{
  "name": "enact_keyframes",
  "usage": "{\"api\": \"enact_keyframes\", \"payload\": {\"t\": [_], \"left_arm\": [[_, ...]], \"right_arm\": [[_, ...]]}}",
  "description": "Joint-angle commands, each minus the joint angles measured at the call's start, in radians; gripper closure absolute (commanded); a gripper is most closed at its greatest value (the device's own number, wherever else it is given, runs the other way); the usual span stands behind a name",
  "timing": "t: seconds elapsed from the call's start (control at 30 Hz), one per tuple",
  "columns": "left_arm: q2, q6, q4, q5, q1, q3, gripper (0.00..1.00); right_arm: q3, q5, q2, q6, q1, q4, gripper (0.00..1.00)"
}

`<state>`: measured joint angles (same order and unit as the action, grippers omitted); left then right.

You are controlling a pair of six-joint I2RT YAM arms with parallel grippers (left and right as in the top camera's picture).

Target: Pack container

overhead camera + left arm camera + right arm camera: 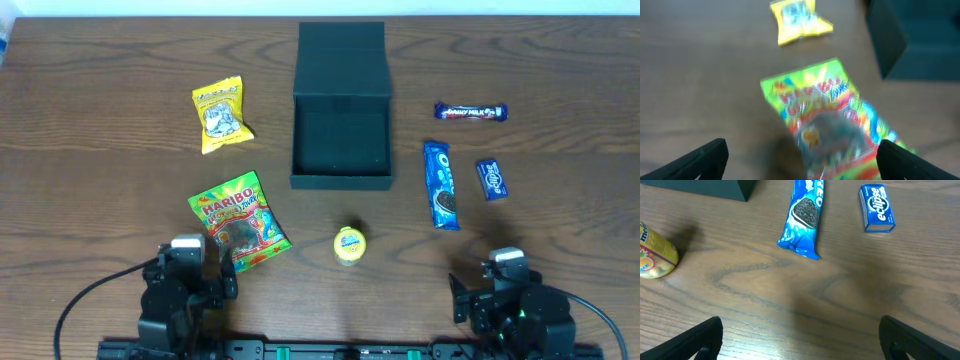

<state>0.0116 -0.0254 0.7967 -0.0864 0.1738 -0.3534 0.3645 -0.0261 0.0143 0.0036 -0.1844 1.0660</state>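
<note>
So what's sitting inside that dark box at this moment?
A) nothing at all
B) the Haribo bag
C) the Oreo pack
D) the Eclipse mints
A: the open container shows only its bare dark floor, while the Oreo pack, Haribo bag and Eclipse box all lie outside it on the table.

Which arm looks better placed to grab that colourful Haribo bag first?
Left. The Haribo bag lies right ahead of the left fingers, which stand open. The right fingers face the Oreo pack and Eclipse box, well away from the bag.
</note>
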Motion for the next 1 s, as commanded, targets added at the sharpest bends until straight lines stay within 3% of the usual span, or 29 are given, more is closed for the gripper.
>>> {"api": "enact_keyframes", "payload": {"t": [0.0, 0.23, 0.4, 0.5, 0.57, 0.7, 0.97], "left_arm": [[0.029, 0.003, -0.07, -0.018, -0.003, 0.003, 0.04], [0.216, -0.065, -0.209, 0.083, 0.002, -0.053, 0.04], [0.422, -0.321, -0.14, 0.092, 0.052, -0.25, 0.04], [0.554, -0.477, -0.035, 0.176, 0.089, -0.395, 0.04], [0.646, -0.488, 0.045, 0.259, 0.113, -0.491, 0.04], [0.798, -0.488, 0.051, 0.263, 0.14, -0.599, 0.04], [0.95, -0.488, 0.068, 0.286, 0.161, -0.639, 0.04]], "right_arm": [[-0.006, 0.0, -0.008, -0.008, 0.007, 0.008, 0.01], [-0.006, 0.0, -0.008, -0.008, 0.007, 0.008, 0.01], [-0.006, 0.0, -0.008, -0.008, 0.007, 0.008, 0.01], [-0.006, 0.0, -0.008, -0.008, 0.007, 0.008, 0.01], [-0.006, 0.0, -0.008, -0.009, 0.008, 0.008, 0.01], [-0.006, 0.0, -0.008, -0.008, 0.007, 0.008, 0.01], [-0.006, 0.0, -0.008, -0.008, 0.007, 0.008, 0.01]]}}
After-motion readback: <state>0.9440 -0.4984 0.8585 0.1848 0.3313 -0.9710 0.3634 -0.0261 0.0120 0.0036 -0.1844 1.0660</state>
